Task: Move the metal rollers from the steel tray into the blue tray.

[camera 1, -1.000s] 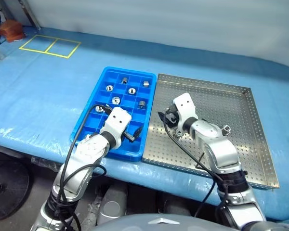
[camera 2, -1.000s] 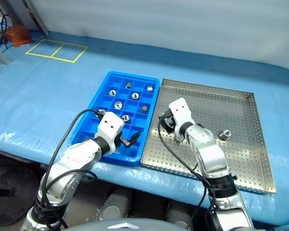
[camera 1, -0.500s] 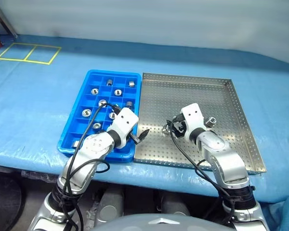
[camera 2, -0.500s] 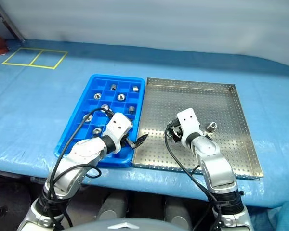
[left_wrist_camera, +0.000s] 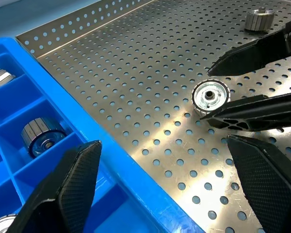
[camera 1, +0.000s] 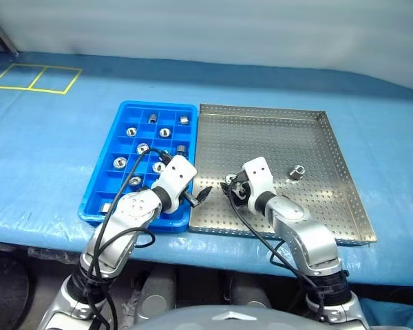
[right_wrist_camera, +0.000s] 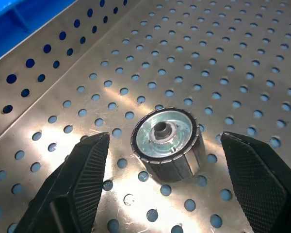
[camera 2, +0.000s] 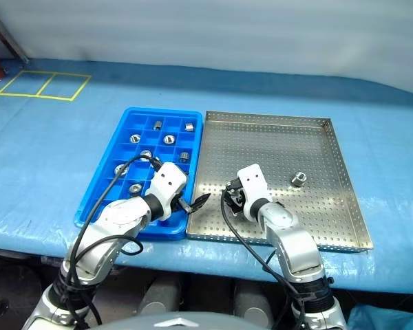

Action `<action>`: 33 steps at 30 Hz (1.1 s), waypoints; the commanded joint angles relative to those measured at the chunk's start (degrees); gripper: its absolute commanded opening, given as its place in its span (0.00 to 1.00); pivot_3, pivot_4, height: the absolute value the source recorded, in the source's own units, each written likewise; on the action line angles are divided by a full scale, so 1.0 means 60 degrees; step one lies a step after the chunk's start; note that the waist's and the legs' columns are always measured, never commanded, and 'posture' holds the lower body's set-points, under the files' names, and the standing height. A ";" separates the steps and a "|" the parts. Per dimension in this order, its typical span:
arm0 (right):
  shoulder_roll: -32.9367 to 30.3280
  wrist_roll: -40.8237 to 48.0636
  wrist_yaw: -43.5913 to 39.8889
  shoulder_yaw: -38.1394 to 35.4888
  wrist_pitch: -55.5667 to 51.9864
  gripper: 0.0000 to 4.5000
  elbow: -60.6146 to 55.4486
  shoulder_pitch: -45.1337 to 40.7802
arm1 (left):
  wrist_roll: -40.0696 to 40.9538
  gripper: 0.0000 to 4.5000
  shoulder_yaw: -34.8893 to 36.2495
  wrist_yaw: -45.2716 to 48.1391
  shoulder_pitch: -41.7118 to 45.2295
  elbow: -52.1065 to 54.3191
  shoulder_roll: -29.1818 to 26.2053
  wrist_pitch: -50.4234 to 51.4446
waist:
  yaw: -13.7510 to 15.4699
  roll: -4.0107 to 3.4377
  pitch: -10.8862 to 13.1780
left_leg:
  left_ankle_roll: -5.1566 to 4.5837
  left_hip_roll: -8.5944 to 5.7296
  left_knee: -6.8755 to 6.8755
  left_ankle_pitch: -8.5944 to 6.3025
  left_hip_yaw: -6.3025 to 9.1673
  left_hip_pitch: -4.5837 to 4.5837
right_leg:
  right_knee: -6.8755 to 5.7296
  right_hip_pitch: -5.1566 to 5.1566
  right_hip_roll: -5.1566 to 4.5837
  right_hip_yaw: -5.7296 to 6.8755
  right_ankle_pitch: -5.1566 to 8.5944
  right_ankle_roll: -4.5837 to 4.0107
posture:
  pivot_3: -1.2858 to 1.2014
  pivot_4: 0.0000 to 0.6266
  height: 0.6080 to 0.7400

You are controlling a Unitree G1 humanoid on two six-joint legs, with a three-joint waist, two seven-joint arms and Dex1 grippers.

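- Standing on end on the steel tray (camera 1: 316,199), one metal roller (right_wrist_camera: 167,142) sits between the spread fingers of the right gripper (right_wrist_camera: 165,179), near the tray's left front part, close to the edge that meets the blue tray (camera 1: 96,199)
- The right gripper's two black fingers (right_wrist_camera: 82,170) flank this roller with a clear gap on each side; neither pad touches it, so the jaws are apart and hold nothing
- In the left wrist view the same roller (left_wrist_camera: 211,97) shows its hole facing up, with the right gripper's dark fingers on either side of it
- The left gripper (left_wrist_camera: 169,194) is fully spread and empty, hovering over the seam where the blue tray's right wall meets the steel tray's rim
- In the head views the left gripper (camera 1: 198,196) points toward the right gripper (camera 1: 233,190), the two near each other but apart
- A second roller (camera 1: 297,171) stands alone further back and to the right on the steel tray, well apart from both grippers
- The blue tray lies just left of the steel tray, their long edges side by side
- Several of its compartments each hold one roller, among them one in the back row (camera 1: 183,119) and one near the front-left corner (camera 1: 104,206)
- From the left wrist view a ribbed roller (left_wrist_camera: 42,137) lies in a compartment next to the tray's right wall
- Both trays rest on a blue sheet (camera 1: 48,137) covering the table, with a yellow taped rectangle (camera 1: 34,77) at the far left
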State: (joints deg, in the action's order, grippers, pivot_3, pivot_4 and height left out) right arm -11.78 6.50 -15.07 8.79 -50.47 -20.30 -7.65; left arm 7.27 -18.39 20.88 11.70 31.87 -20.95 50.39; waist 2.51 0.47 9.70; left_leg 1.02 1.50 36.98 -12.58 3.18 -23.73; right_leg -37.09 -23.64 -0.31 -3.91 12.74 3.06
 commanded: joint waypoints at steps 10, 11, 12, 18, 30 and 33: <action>0.0091 0.0115 0.0036 -0.0338 0.0692 0.38 0.0427 -0.0230 | -0.0047 1.00 0.0295 -0.0126 -0.0192 0.0518 -0.0201 -0.0082 | -0.0003 0.0000 0.0000 | 0.0000 0.0002 -0.0003 0.0000 0.0001 0.0005 | -0.0006 0.0000 0.0003 0.0000 0.0000 0.0000 | 0.61 0.24 1.00; 0.0096 0.0105 0.0051 -0.0351 0.0724 0.38 0.0480 -0.0263 | -0.0045 1.00 0.0291 -0.0129 -0.0199 0.0513 -0.0203 -0.0079 | -0.0001 0.0000 0.0000 | 0.0000 0.0002 -0.0002 0.0000 0.0001 0.0005 | -0.0006 0.0001 0.0002 0.0000 -0.0001 0.0000 | 0.61 0.24 1.00; 0.0098 0.0095 0.0064 -0.0363 0.0760 0.38 0.0522 -0.0285 | -0.0041 1.00 0.0284 -0.0132 -0.0202 0.0516 -0.0206 -0.0074 | -0.0001 0.0000 0.0000 | 0.0000 0.0001 -0.0001 0.0000 0.0000 0.0005 | -0.0006 0.0001 0.0002 -0.0001 -0.0001 0.0001 | 0.61 0.24 1.00; -0.0090 0.0243 -0.0265 -0.0256 0.0822 0.36 0.0084 -0.0466 | 0.0098 1.00 0.0637 -0.0195 -0.0509 0.1078 -0.0352 0.0334 | 0.0002 0.0000 0.0000 | 0.0000 0.0001 0.0000 0.0000 -0.0001 0.0003 | -0.0007 -0.0003 0.0001 -0.0001 -0.0001 0.0001 | 0.61 0.24 1.00; -0.0291 0.1508 -0.2513 0.1451 0.0799 0.36 -0.1063 -0.1913 | 0.0493 1.00 0.2545 -0.0742 -0.1795 0.4183 -0.0430 0.2420 | 0.0300 0.0000 0.0003 | -0.0001 0.0010 -0.0003 0.0000 0.0023 0.0010 | -0.0020 0.0002 0.0012 0.0015 0.0006 -0.0010 | 0.67 0.24 1.00; -0.0088 0.1599 -0.2821 0.2142 0.0761 0.36 -0.0799 -0.2168 | 0.0658 1.00 0.3098 -0.0877 -0.2452 0.4685 -0.0742 0.2587 | 0.0468 0.0001 0.0004 | 0.0000 0.0009 -0.0012 0.0000 0.0021 0.0009 | -0.0018 -0.0002 0.0009 0.0015 0.0012 -0.0020 | 0.69 0.24 1.00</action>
State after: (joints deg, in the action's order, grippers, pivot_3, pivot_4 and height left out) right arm -13.16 15.07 -30.94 19.97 -46.49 -24.79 -19.55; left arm 10.24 -2.01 16.21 -1.82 56.68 -24.55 65.77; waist 5.32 0.47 9.72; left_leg 1.02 1.56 36.89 -12.59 3.32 -23.68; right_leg -37.20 -23.67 -0.26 -3.80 12.83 2.91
